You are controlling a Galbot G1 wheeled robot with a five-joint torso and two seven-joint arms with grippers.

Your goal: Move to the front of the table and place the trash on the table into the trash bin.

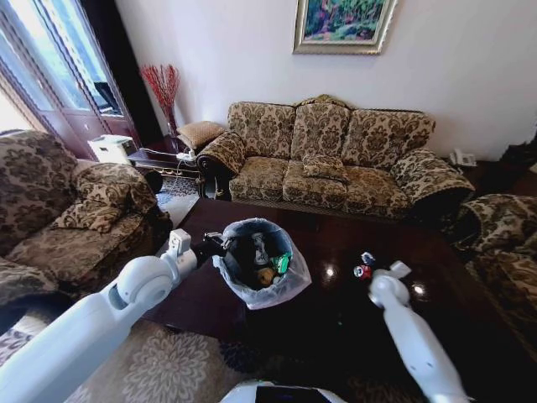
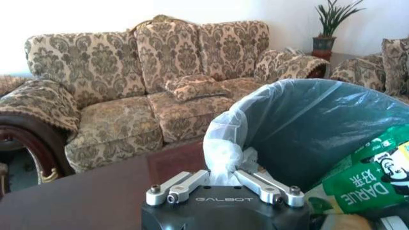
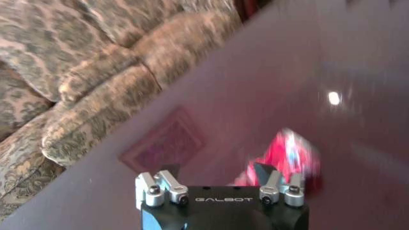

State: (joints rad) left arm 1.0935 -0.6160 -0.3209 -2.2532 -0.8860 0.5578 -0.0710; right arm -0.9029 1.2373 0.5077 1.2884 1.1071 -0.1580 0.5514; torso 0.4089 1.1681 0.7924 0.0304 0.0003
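Currently we're parked at the table [image 1: 470, 336], bin on top, both arms out.
Left gripper [image 2: 223, 184] pinches the bag rim of the trash bin [image 1: 289, 281]; green packet [image 2: 367, 179] lies inside it. Right gripper [image 3: 217, 172] hangs spread over the tabletop, red can [image 3: 290, 153] just past its fingertips.
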